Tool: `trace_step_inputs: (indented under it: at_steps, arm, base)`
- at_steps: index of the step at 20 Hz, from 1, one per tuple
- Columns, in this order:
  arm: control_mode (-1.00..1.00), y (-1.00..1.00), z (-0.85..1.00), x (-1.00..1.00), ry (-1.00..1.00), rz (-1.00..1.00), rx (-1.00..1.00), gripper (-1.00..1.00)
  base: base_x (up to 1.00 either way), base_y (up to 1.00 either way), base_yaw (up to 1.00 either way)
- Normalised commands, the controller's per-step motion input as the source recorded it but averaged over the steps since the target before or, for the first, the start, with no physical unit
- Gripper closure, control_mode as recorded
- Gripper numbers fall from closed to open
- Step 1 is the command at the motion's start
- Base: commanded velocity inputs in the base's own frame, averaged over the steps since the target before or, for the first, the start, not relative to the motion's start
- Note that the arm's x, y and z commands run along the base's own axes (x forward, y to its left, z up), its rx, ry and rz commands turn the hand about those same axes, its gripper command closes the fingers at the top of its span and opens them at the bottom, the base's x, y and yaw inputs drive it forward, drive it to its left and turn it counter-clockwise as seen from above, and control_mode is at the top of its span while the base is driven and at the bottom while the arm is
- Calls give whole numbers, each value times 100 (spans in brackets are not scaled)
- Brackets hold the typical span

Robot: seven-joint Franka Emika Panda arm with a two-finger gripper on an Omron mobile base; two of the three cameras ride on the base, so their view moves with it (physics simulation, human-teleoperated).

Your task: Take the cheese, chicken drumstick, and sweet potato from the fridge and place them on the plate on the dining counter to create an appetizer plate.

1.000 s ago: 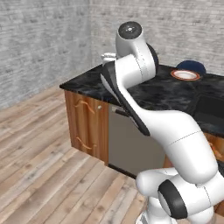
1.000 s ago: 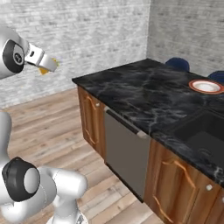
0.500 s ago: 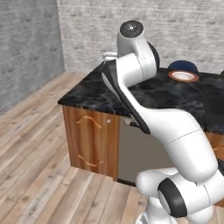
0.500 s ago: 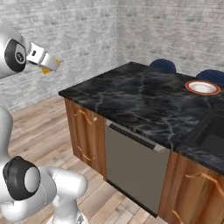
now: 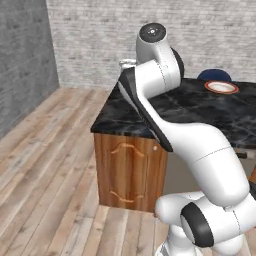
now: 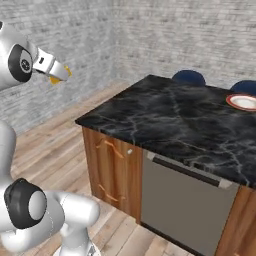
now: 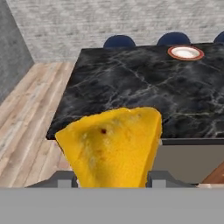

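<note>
Ahead of and below our gripper [image 7: 111,177] stretches the dining counter [image 7: 144,83], black marble on a wooden base, with blue stools [image 7: 119,41] along its far side. On its far right end, well apart from our hand, sits the red-rimmed plate [image 7: 185,53]. Between our fingers [image 7: 65,179], closed partway, we hold the yellow cheese [image 7: 111,148] wedge, carried in the air short of the counter's near edge.

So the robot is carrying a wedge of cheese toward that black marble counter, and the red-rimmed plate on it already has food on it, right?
Not quite. The plate is bare: the hand view shows only its white centre. The rest holds: the cheese sits in the jaws, facing the dining counter.
</note>
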Motion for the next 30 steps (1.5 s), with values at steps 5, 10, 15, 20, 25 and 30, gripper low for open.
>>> trace_step_inputs:
  at_steps: [5,10,15,20,25,30]
  arm:
    - [100,0,0,0,0,0,0,100]
    - [100,0,0,0,0,0,0,100]
    - [100,0,0,0,0,0,0,100]
    - [100,0,0,0,0,0,0,100]
    - [100,0,0,0,0,0,0,100]
    - [100,0,0,0,0,0,0,100]
  base:
    - [16,100,-10]
    - [26,100,-9]
    - [37,100,-16]
    - [47,95,-34]
    - [90,66,-57]
    - [100,89,-55]
